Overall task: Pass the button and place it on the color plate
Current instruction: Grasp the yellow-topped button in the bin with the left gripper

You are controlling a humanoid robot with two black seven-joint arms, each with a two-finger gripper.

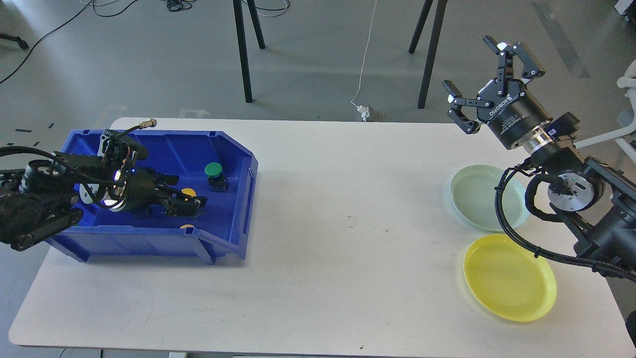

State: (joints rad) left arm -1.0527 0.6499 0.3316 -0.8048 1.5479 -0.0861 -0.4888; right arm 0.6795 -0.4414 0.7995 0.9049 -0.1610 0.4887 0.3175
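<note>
From the head camera I see a blue plastic bin [233,164] with an open sloped front on the left of the white table [318,248]. Inside it stands a green-capped push button on a black base [215,175], near the right wall, and a yellow-capped button [189,192] lies just beside my left gripper [191,205]. That gripper reaches low into the bin; I cannot tell whether its fingers grip anything. A second yellow cap [187,226] peeks over the front lip.

On the right sit a pale green round plate [477,196] and a yellow round plate [509,277], both empty, partly crossed by my right arm's cable. My right gripper [489,82] hangs above the table's far right corner, fingers spread wide, holding nothing. Its body reads "ROBOTIQ".
</note>
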